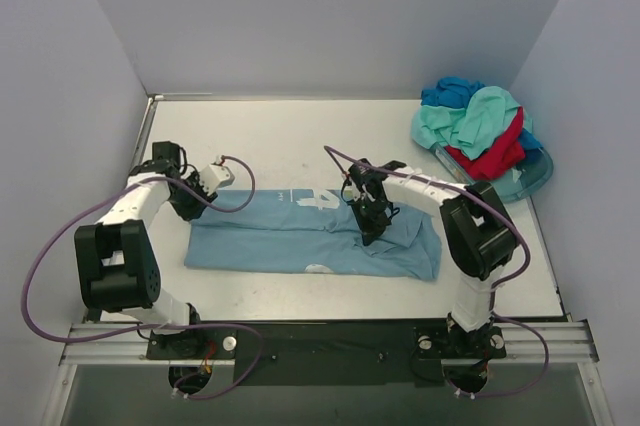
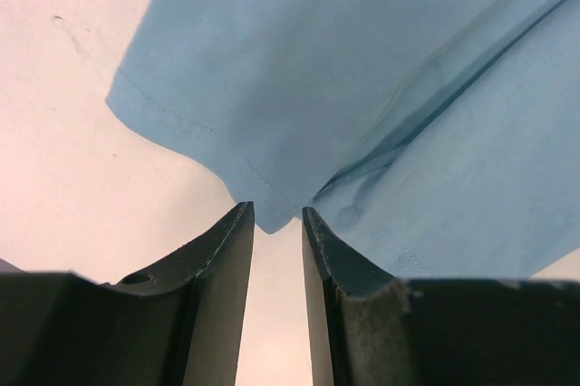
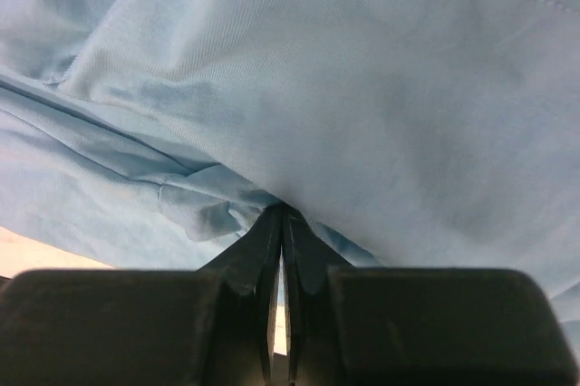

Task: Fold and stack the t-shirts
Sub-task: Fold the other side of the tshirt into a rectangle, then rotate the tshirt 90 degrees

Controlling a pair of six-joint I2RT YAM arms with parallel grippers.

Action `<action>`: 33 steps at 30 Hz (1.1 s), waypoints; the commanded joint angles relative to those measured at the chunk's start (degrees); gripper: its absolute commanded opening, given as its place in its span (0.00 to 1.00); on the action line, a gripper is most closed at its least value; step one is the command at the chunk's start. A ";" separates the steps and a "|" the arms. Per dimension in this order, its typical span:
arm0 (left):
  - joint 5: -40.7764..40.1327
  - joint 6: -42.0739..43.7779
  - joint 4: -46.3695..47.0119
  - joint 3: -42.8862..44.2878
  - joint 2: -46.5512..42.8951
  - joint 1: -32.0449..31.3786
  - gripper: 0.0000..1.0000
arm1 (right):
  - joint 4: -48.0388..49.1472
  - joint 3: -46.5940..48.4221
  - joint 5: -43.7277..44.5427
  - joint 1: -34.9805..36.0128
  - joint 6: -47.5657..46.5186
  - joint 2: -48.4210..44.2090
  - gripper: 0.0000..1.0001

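Right gripper (image 3: 283, 214): fingers pressed together, with a ridge of cloth puckered up at their tips. I read this as a pinch on the sky-blue t-shirt (image 1: 300, 234).
Left gripper (image 2: 272, 216): fingers a narrow gap apart, clamping nothing. A hemmed edge of the same shirt sits right at the tips, between them.
Shirt position: flat on the table (image 1: 280, 136), in front of both arm bases and already folded to a long band.
Long axis: runs left to right across the table, so the next fold should bring one end toward the other.
Direction from left fingers: cloth spreads ahead and to the right of my tips, bare table to the left. This hand is at the band's left end, near its middle.
Direction from right fingers: this hand is well inside the band, right of its middle, with cloth on every side.
Nearer arm: each hand owns its own end. The left must close on its edge before any lift.
Other shirts: pile of t-shirts (image 1: 475, 126) in mint, red and deeper blue at the far right, heaped on the tub (image 1: 535, 178), well apart from the band.
Unclear: whether the left tips touch the edge, and how many layers the right pinch holds.
Hidden: the right arm covers part of the band's right end, and the white print is only partly visible.
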 commanded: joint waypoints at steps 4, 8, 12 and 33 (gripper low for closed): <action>6.59 -6.70 0.18 7.12 0.85 -0.57 0.39 | -4.76 0.35 7.60 -1.17 6.46 -14.14 0.00; 3.61 -9.17 4.91 6.96 2.70 -2.94 0.44 | -8.36 -5.79 9.80 -5.56 14.10 -21.36 0.00; 0.27 -9.88 9.05 6.16 4.89 -5.14 0.47 | -10.57 -14.67 10.87 -8.81 20.27 -25.07 0.00; -1.86 11.47 -6.36 -10.87 -3.09 -3.92 0.47 | -8.71 14.11 9.46 -25.26 13.07 8.74 0.00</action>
